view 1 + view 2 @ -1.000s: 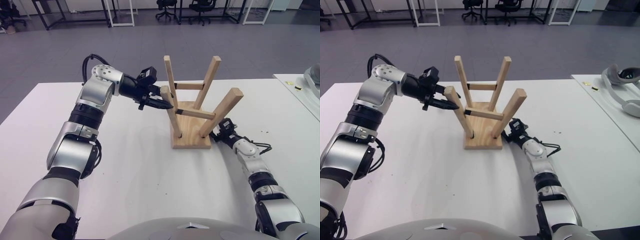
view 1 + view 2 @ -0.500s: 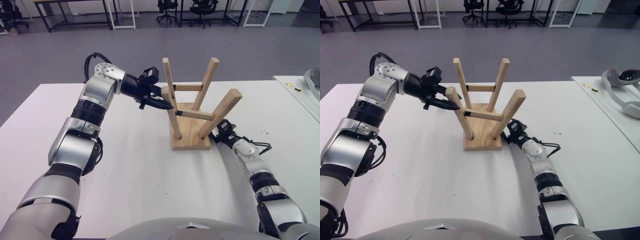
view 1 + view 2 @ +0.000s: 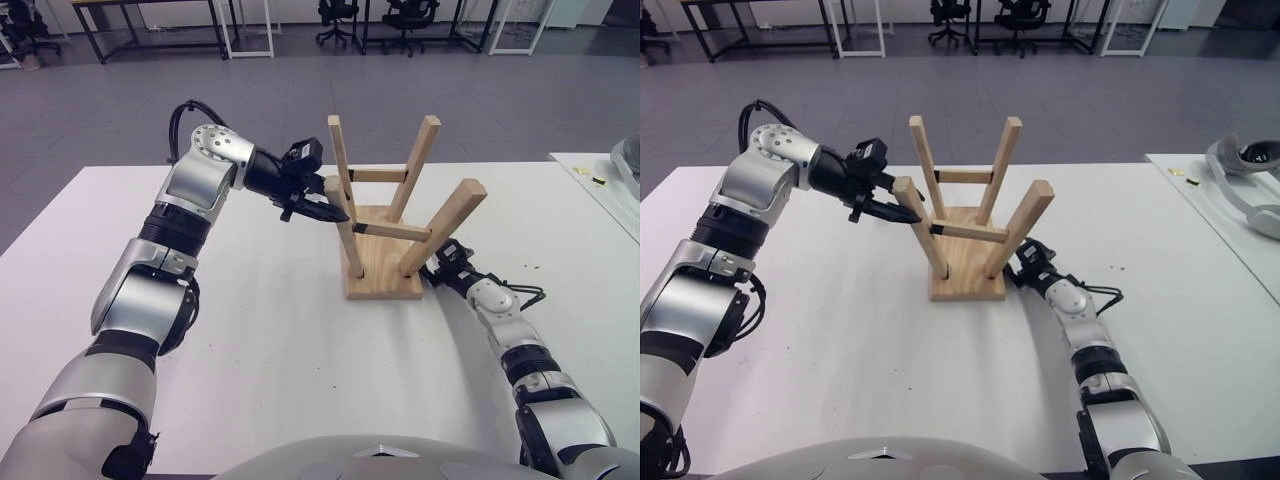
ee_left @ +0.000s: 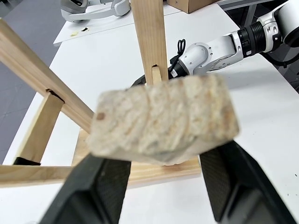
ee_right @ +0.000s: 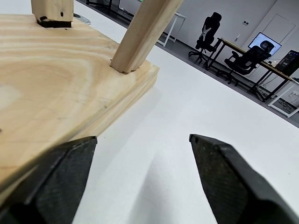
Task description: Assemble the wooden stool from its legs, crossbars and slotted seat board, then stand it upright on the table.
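Currently the stool (image 3: 415, 165) sits upside down on the tabletop (image 3: 270, 340): seat board (image 3: 966, 285) flat down, four legs up, crossbars (image 3: 390, 229) seated between them. My left jaws are clamped on the top end of the leg (image 3: 347, 235) at the stool's near-left corner, its end grain wedged between both fingers (image 4: 100, 186). My right jaws sit low at the seat board's right edge, spread wide, holding nothing. One finger (image 5: 51, 177) is tucked at the board's edge, contact unclear.

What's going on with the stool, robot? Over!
Left hand clamped on top of one leg. Right hand open beside the seat board. Stool upside down, legs up.
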`<state>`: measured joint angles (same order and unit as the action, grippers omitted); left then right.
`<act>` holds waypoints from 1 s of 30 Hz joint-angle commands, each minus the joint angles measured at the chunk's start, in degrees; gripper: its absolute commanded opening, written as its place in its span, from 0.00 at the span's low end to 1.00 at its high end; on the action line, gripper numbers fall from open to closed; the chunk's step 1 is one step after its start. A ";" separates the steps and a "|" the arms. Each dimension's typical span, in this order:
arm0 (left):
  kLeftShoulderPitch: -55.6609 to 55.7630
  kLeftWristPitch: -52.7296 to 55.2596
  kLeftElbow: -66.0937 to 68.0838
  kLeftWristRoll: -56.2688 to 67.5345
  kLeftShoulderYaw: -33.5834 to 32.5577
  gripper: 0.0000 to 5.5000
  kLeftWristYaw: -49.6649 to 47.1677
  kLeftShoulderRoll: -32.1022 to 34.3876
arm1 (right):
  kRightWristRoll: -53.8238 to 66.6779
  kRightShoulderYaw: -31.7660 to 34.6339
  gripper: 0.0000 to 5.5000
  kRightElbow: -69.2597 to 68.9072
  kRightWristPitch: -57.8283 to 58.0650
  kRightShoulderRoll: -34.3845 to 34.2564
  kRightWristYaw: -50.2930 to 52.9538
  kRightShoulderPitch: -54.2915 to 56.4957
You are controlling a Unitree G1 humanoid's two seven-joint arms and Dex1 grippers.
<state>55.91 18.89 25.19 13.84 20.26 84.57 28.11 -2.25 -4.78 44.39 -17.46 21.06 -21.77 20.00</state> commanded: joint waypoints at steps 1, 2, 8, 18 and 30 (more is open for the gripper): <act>-9.94 6.78 0.63 -5.36 10.76 0.37 1.47 -2.90 | -2.76 -4.26 0.68 1.52 1.62 -3.86 -2.45 -1.95; -8.61 8.47 2.53 -4.36 9.70 0.37 1.48 -3.79 | -2.76 -4.27 0.68 1.52 1.61 -3.86 -2.50 -1.89; -1.58 8.43 14.47 -4.55 7.54 0.37 1.67 -7.86 | -2.69 -4.27 0.68 1.71 1.71 -3.78 -2.65 -1.47; -7.50 6.63 4.90 -7.19 11.44 0.37 -2.74 -5.09 | -2.17 -3.95 0.68 1.76 2.35 -3.75 -2.81 -1.49; -8.14 4.85 4.54 -8.83 11.19 0.56 -7.23 -4.94 | -2.18 -4.07 0.68 2.39 2.17 -3.88 -2.95 -1.15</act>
<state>54.47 21.97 25.62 11.17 24.72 79.60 26.83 -2.09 -4.90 44.92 -16.84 21.24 -21.65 20.38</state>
